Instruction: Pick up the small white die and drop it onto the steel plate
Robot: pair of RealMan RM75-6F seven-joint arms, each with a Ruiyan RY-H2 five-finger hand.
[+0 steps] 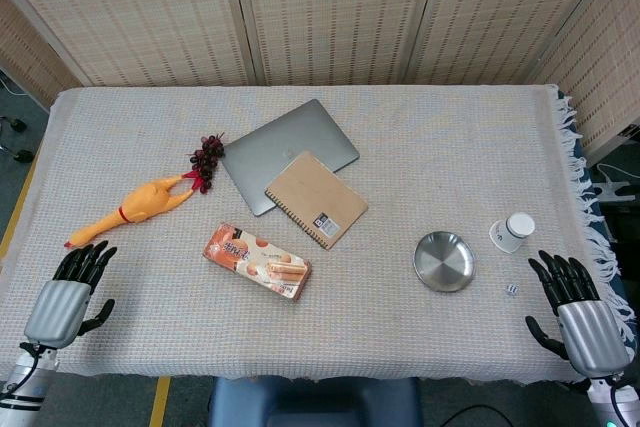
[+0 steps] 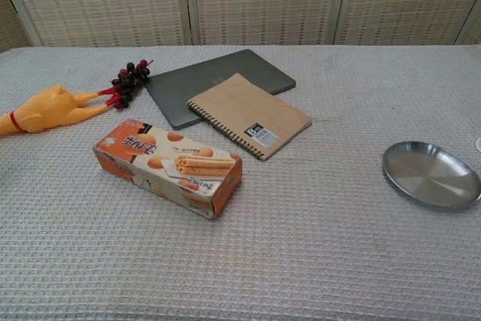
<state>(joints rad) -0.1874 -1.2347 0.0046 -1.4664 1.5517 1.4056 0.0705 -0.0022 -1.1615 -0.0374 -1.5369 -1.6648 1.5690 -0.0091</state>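
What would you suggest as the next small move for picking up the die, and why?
Probably the right hand should reach forward and slightly inward to hover over the small white die. That hand is open, holds nothing, and lies much nearer the die than the left hand. The die sits on the cloth just beside the steel plate, so the carry afterwards looks short.

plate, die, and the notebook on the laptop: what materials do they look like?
Plate: metal, likely steel; brushed silver sheen with soft reflections in the chest view. Die: white with dark pips, probably plastic, too small to confirm. Notebook: matte brown kraft-like card cover with wire spiral binding, lying partly on the grey, seemingly metal laptop.
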